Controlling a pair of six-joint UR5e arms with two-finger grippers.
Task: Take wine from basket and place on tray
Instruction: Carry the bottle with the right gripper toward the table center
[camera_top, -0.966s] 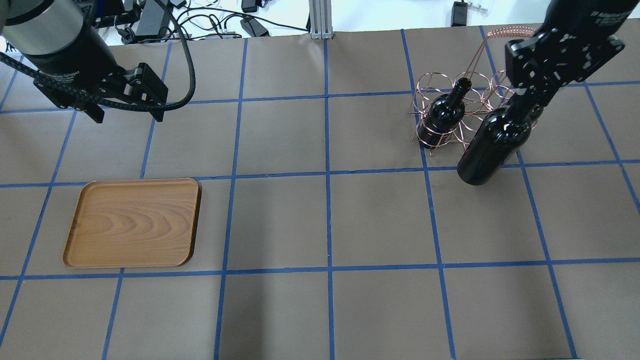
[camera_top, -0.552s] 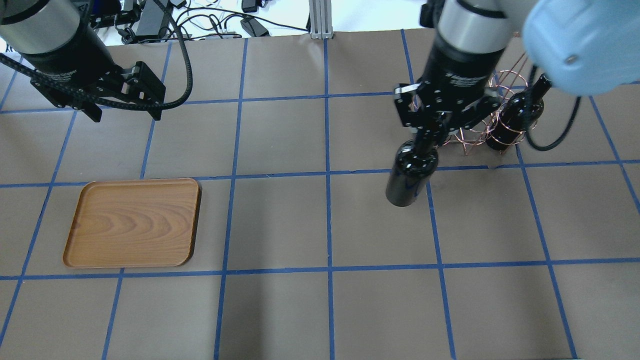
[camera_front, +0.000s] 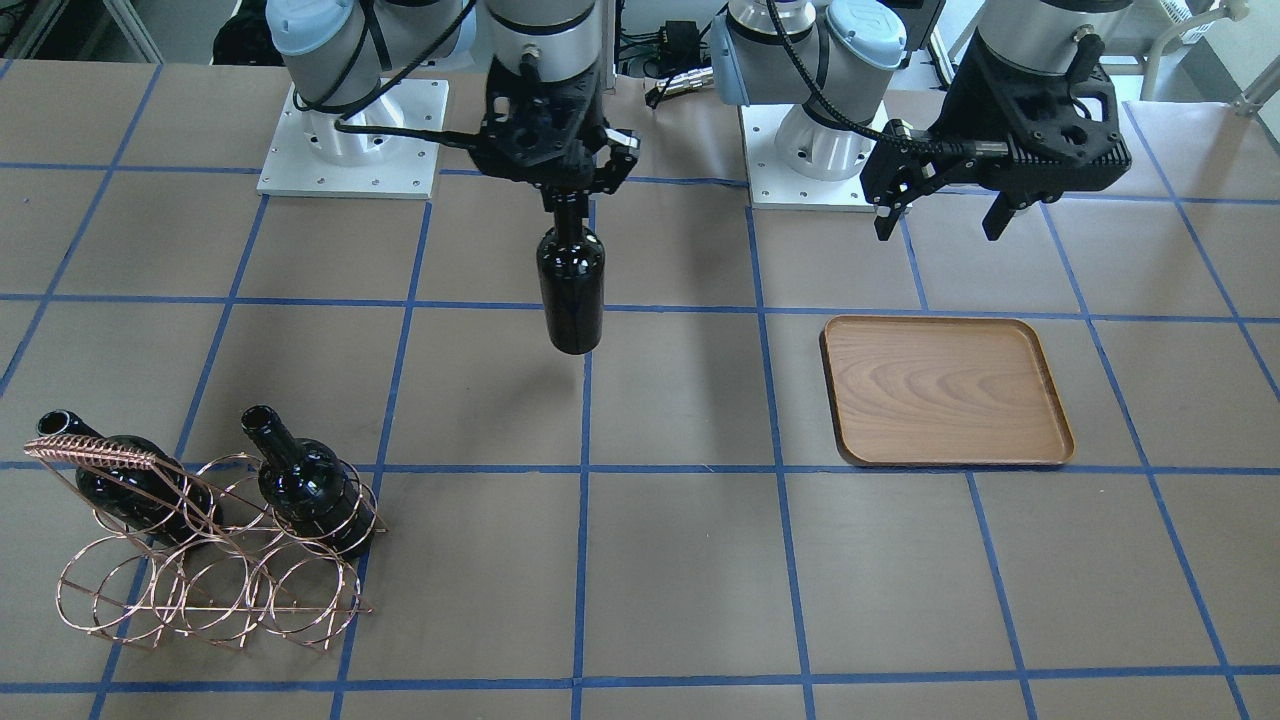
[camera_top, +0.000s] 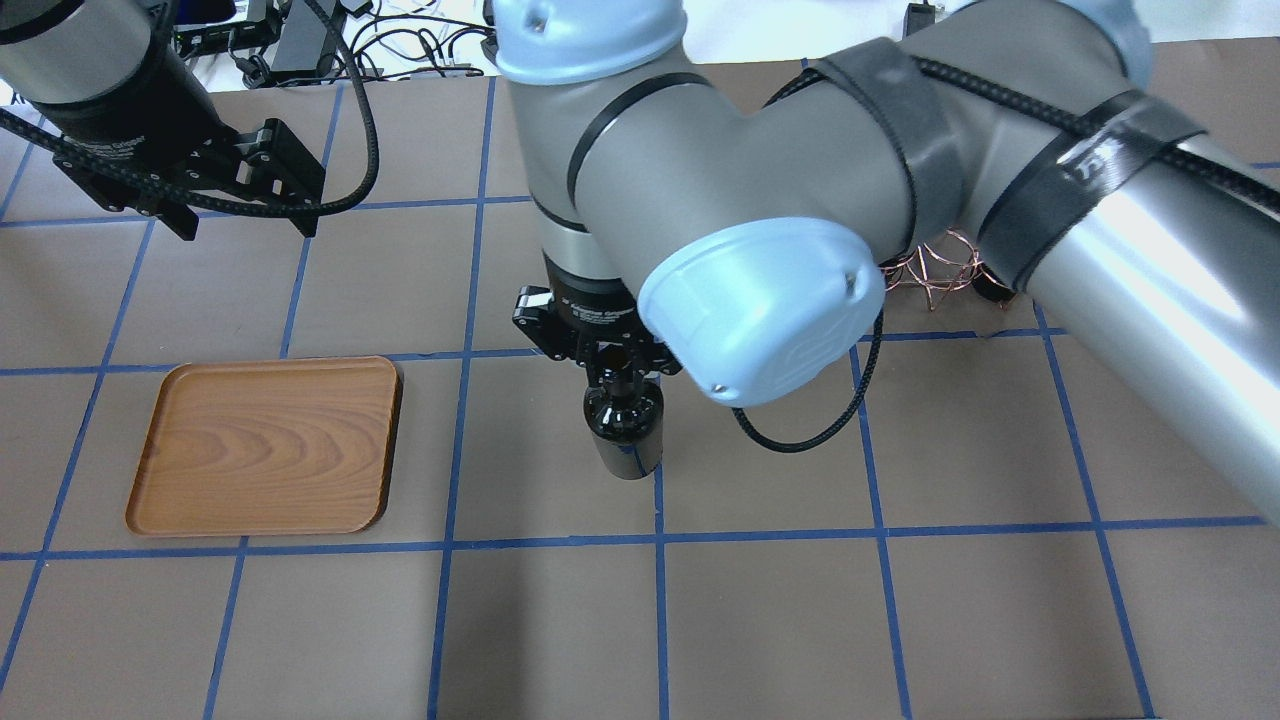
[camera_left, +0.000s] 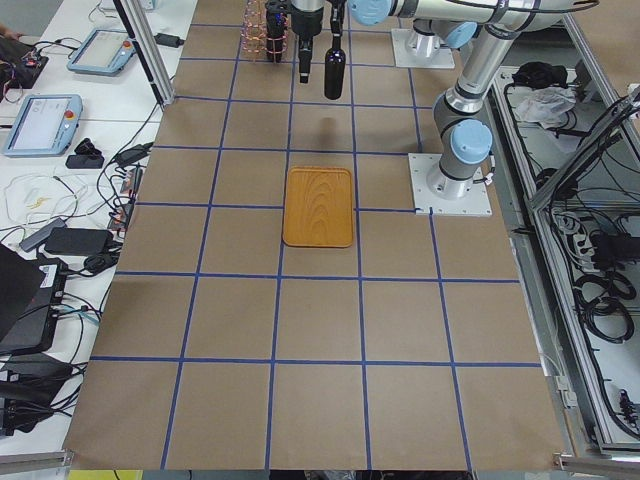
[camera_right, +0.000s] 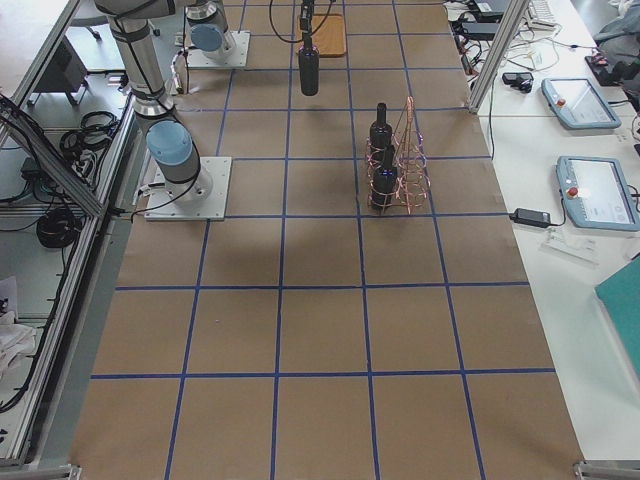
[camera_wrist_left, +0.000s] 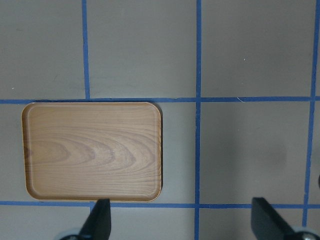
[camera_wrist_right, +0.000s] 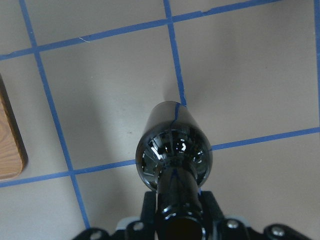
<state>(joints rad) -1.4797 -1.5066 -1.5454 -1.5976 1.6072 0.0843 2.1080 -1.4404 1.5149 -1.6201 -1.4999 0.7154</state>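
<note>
Sensibly, the right end effector (camera_top: 620, 378) clamps the glossy black glass bottle (camera_top: 626, 438) neck-up, bound for the brown wooden tray (camera_top: 265, 445) at nine o'clock.

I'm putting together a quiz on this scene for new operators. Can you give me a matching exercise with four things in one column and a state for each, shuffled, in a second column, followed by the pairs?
Column A
1. right end effector
2. left end effector
3. tray
4. basket

Column B
a. holds two bottles
b. open, nothing between its fingers
c. shut on the neck of the wine, which hangs in the air
d. lying flat, nothing on it

Pairs: 1-c, 2-b, 3-d, 4-a
</note>
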